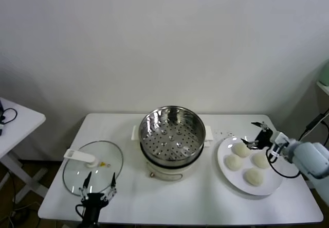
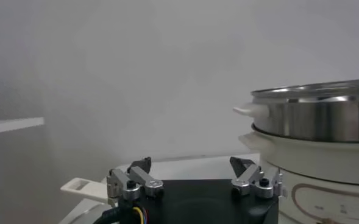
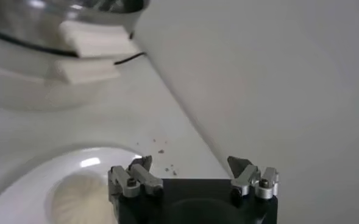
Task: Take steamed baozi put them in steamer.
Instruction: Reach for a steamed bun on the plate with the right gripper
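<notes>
Several off-white baozi (image 1: 240,149) lie on a flat white plate (image 1: 272,182) at the table's right. The steel steamer (image 1: 172,135) with its perforated bottom sits empty on the cream cooker base at the table's middle. My right gripper (image 1: 253,134) is open and empty, well above the plate's far edge, beside the farthest baozi. In the right wrist view its gripper (image 3: 190,163) is open over the table, with one baozi (image 3: 78,195) on the plate below. My left gripper (image 1: 98,182) is open and empty at the front left, over the near edge of the lid.
A round glass lid (image 1: 93,166) with a white handle (image 1: 82,157) lies flat left of the steamer. The left wrist view shows the steamer (image 2: 325,115) to one side. A small white side table (image 1: 15,122) stands far left. Dark crumbs (image 1: 223,133) lie by the plate.
</notes>
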You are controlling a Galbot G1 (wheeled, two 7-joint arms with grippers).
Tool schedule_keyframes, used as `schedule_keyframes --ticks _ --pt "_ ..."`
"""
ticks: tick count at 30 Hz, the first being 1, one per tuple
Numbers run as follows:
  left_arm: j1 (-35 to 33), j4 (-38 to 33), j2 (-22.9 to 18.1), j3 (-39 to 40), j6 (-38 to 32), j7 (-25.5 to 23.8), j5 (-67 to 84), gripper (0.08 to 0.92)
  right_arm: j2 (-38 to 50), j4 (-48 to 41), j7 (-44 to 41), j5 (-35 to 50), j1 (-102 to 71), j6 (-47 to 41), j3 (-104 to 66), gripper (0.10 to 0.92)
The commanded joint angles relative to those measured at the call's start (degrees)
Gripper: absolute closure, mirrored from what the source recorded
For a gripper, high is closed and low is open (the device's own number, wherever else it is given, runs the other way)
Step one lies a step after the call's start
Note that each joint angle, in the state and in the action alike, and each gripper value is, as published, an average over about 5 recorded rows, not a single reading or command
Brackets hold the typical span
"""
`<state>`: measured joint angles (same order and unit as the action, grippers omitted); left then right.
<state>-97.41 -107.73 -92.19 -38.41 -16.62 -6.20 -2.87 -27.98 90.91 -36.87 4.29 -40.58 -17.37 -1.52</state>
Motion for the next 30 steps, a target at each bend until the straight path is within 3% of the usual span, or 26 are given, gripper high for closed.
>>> schedule_keyframes --ticks 1,12,30 --pt "-0.3 -0.1 0.5 0.4 -0.1 -0.1 -0.8 0.177 5.2 -12.9 -20.2 -5.4 39.4 5.9 40.2 0.203" --pt "-0.3 0.2 0.1 0.1 -0.1 -0.1 -1.2 0.177 -3.6 -23.3 -27.1 -3.4 59.4 11.6 65.4 0.203" --pt "-0.4 1.0 -0.1 -0.7 -0.7 -0.1 -1.6 0.177 -14.5 -35.7 -28.7 -7.7 48.4 14.0 58.7 0.203"
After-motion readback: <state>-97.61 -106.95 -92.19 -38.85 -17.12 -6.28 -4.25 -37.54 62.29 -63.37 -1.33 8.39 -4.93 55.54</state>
